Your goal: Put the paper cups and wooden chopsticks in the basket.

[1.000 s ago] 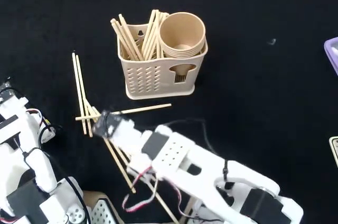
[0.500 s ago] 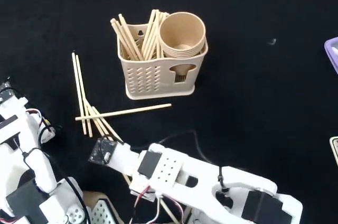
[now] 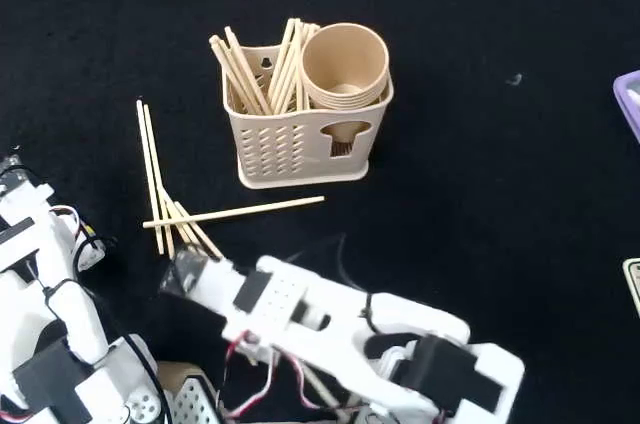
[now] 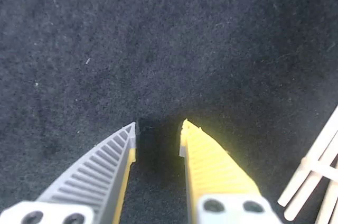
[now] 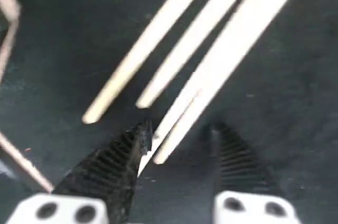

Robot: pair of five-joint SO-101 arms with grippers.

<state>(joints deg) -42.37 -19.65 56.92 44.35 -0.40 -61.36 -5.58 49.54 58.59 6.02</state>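
Note:
A beige basket (image 3: 300, 149) stands mid-table, holding stacked paper cups (image 3: 345, 64) and several upright wooden chopsticks (image 3: 255, 69). Several loose chopsticks (image 3: 165, 194) lie crossed on the black cloth to its front left. My right gripper (image 5: 177, 134) hovers low over their near ends, open, with the tips of two chopsticks (image 5: 211, 65) lying between its black fingers. In the high view this white arm's head (image 3: 185, 272) sits just in front of the pile. My left gripper (image 4: 158, 129) is open over bare cloth, with chopstick ends (image 4: 317, 176) off to one side.
The left arm (image 3: 40, 284) rests at the table's front left corner. A purple object (image 3: 630, 99) and a pale item (image 3: 633, 284) show at the right edge. Black cloth (image 3: 480, 174) lies bare to the right of the basket.
The right arm has drawn back from over the crossing of the loose chopsticks toward the table's front, and its gripper now sits at their near ends. The left arm has kept still.

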